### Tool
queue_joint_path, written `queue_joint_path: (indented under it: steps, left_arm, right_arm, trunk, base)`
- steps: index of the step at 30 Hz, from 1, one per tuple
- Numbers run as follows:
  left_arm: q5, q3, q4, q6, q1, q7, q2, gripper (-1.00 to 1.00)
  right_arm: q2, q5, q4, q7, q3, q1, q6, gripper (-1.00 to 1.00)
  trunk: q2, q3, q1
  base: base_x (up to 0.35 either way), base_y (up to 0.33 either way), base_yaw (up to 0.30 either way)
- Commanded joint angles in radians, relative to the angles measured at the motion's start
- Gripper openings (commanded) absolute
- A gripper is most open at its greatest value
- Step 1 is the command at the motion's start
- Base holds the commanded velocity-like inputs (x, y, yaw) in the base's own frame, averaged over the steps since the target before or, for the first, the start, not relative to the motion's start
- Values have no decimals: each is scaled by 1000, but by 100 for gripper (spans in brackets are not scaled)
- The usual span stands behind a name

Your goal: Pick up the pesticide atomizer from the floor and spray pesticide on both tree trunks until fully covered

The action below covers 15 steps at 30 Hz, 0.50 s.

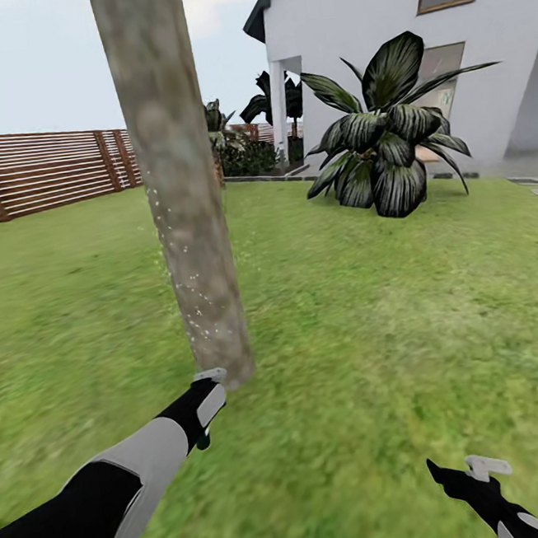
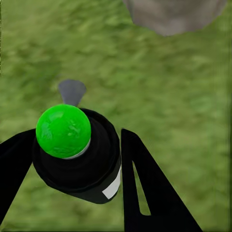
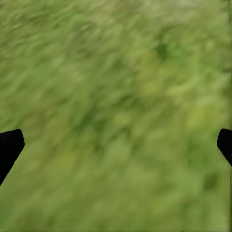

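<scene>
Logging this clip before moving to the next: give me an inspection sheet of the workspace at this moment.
Surface: grass lawn, level, blurred in the wrist views.
Job's things: tree trunk, grey-brown, with pale droplets speckling its lower part; pesticide atomizer, dark body with a green top, gripped close to the trunk's base.
Clutter: nothing seen.
Hands: left hand shut on the atomizer; right hand open, fingers spread over bare grass.
Cables: nothing seen.
Surroundings: slatted wooden fence, white house, broad-leaved plant.
</scene>
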Motion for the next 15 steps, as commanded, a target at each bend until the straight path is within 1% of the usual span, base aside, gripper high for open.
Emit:
queue_joint_path:
  steps: [1,13,15]
  left_arm:
    - [-1,-1,0,0,0,0,0,-100]
    - [-1,-1,0,0,0,0,0,-100]
    - [-1,-1,0,0,0,0,0,-100]
  right_arm:
    - [0,0,0,0,0,0,0,100]
    - [0,0,-2,-1,1,0,0,100]
    - [0,0,-1,-1,1,0,0,100]
  trunk:
    - [0,0,0]
    - [0,0,0]
    - [0,0,0]
  base:
    - [3,-328,276]
    - [0,-328,285]
    - [0,-328,169]
